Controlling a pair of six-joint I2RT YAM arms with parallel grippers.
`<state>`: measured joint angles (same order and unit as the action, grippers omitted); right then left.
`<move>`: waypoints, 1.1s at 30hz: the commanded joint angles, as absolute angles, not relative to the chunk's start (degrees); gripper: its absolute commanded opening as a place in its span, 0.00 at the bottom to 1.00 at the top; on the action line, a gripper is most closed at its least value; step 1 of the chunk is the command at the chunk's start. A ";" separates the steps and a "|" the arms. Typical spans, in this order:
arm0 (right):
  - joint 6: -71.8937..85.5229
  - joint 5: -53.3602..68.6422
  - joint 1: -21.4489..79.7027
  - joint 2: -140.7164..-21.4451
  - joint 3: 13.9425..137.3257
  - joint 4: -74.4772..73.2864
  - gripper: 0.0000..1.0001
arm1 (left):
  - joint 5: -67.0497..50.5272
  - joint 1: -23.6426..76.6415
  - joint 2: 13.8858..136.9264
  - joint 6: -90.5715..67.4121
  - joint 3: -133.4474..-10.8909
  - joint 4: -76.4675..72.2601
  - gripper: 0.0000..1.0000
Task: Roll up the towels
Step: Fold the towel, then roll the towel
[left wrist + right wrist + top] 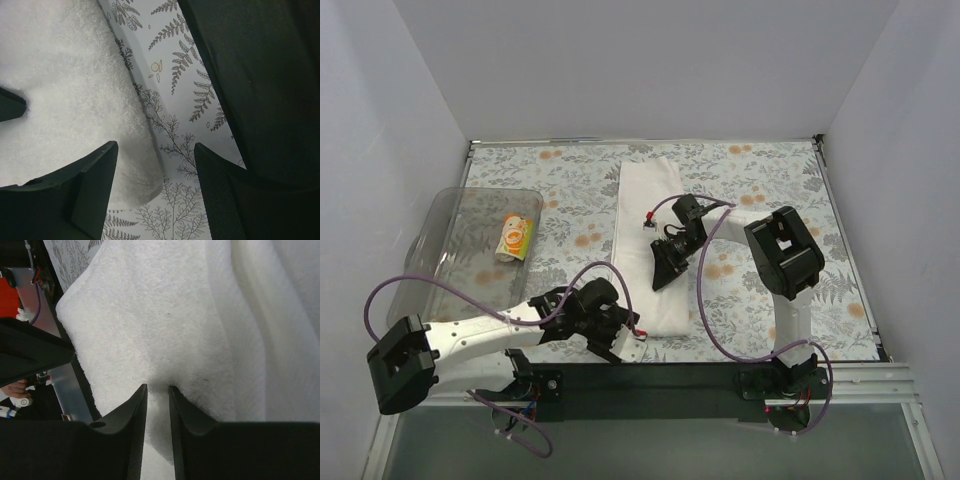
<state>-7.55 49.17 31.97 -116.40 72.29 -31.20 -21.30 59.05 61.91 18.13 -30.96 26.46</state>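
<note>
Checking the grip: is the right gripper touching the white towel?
Touching. The right wrist view shows the right gripper pinching a fold of the white towel.

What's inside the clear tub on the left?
One small cloth, printed orange and green, lies in the clear tub. The fern table cover shows through its floor. The left arm hides the tub's near corner.

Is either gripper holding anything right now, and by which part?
The right gripper pinches a small pucker of the white towel's top surface. The left gripper is open and holds nothing.
</note>
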 commanded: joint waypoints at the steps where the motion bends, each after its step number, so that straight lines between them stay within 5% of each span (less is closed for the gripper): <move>1: -7.56 49.48 31.90 -118.03 73.04 -28.92 0.26 | -14.00 60.55 65.98 16.00 -29.27 15.85 0.57; 10: -9.14 48.34 31.99 -119.00 69.70 -28.13 0.26 | -10.11 60.91 74.09 16.70 -27.69 10.28 0.41; 15: -10.02 47.99 31.99 -118.48 69.44 -28.48 0.26 | -17.01 61.00 71.56 15.92 -33.98 19.05 0.00; 23: -11.95 47.55 32.79 -111.01 68.20 -29.70 0.27 | -32.15 55.92 71.45 7.56 -47.10 34.36 0.00; 30: -12.83 50.36 24.62 -106.79 77.15 -35.59 0.39 | -42.44 43.87 81.02 6.77 -57.38 39.72 0.00; 33: -14.67 50.01 20.84 -106.00 81.28 -38.91 0.52 | -45.26 38.77 86.12 6.33 -61.68 41.04 0.00</move>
<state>-11.97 49.78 24.49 -109.32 75.83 -34.68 -38.50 42.89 83.40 7.57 -57.28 37.95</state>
